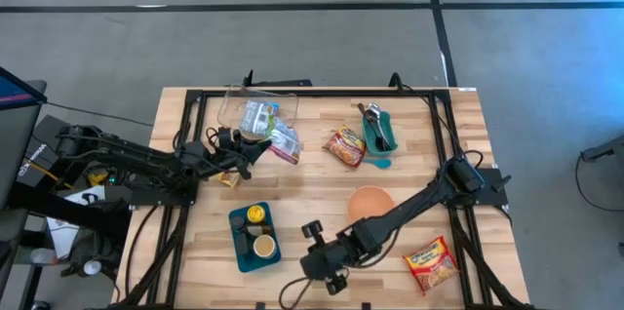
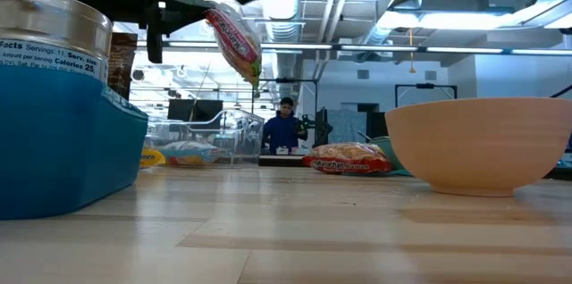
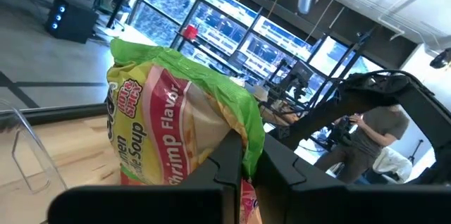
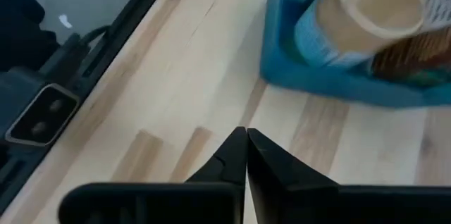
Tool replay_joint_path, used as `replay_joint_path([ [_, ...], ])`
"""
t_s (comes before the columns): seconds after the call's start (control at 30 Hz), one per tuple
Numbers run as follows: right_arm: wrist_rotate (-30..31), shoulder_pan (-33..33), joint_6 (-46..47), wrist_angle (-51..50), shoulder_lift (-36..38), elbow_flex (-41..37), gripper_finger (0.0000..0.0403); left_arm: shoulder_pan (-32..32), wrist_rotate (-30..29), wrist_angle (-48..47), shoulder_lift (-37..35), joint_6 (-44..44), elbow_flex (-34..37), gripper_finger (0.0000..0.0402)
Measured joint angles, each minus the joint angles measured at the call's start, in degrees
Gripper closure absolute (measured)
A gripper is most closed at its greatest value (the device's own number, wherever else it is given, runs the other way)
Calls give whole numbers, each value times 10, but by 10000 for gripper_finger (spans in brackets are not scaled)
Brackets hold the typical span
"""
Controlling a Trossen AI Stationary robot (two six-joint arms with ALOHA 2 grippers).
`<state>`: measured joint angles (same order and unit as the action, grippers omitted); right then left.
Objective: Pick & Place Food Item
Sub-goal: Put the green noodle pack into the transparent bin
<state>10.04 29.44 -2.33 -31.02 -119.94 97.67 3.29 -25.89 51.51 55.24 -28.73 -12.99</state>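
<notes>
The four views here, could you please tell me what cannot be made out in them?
- Soup packet in the shut left gripper: left wrist view, lower part hidden by the fingers; brand name cut off.
- Clear bin: high view, contents too small to name.
- Blue tray: low view, cut off by the left edge.
- Right gripper, shut and empty: right wrist view, cans in the tray blurred and cut off.
- Person: low view, too small.

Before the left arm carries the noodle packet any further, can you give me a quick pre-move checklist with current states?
1. Left gripper shut on shrimp ramen packet: ok.
2. Packet lifted off the table: ok, it hangs in the low view.
3. Right gripper shut, holding nothing: ok.
4. Right gripper away from the blue tray: not ok, it is just beside it.
5. Clear bin has free room: ok.
</notes>
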Motion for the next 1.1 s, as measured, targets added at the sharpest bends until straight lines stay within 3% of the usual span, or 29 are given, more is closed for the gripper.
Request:
replay_joint_path([
  [0.23, -59, -48, -28, -2, 0, 0, 402, 0, 2, 0, 0, 0, 0, 386],
  [0.5, -72, -96, -33, 11, 14, -53, 402, 0, 1, 0, 0, 0, 0, 386],
  [0.63, -74, -101, -35, 78, 60, -114, 402, 0, 1, 0, 0, 0, 0, 386],
  [0.83, -70, -109, -24, 229, 181, -279, 403, -3, 0, 1, 0, 0, 0, 386],
  [1.1, -41, -126, -7, 370, 310, -437, 403, -50, -1, 5, 0, 0, 0, 386],
])
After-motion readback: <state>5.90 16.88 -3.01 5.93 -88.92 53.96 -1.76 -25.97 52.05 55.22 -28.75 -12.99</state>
